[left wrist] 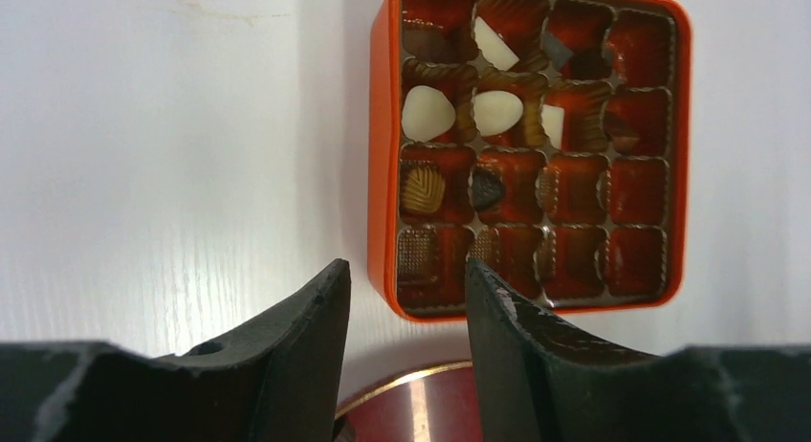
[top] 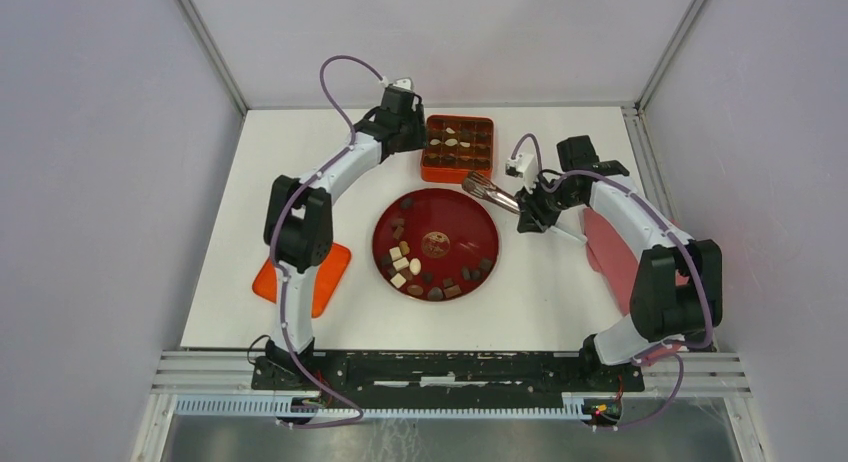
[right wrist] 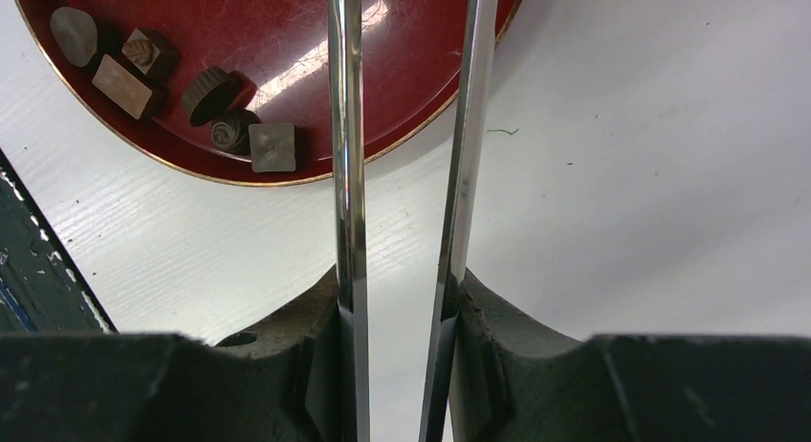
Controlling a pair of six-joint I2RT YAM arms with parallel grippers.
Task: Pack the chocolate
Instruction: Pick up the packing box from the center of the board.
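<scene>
Left gripper (top: 408,132), top view: you have it at the far side of the worktop (top: 300,162), just beside the left edge of the orange box (top: 457,172). Whether it is apart or together cannot be told from here. Your right gripper (top: 530,210) sits right of the red plate (top: 450,217), clamped on metal tongs (top: 487,189). The tong tips reach over the plate's far right rim, close to the box's near edge. Most of the chocolate (top: 405,267) lies on the plate, along its left and near arc around the tan emblem (top: 436,245). Several pieces sit in the box compartments.

Left wrist view: the left gripper (left wrist: 404,270) has its fingers (left wrist: 316,337) apart with nothing between them, above the box's near left corner. The orange box (left wrist: 383,126) holds chocolate (left wrist: 427,113): cream-white pieces in the two far rows, brown ones down the left columns. A strip of the red plate (left wrist: 421,404) shows at the bottom edge.

Right wrist view: the right gripper (right wrist: 400,298) is closed on the tongs (right wrist: 344,126), one finger pressing each blade, and the blades do not touch. On the red plate (right wrist: 287,40), brown chocolate (right wrist: 124,83) lies just inside the rim.
</scene>
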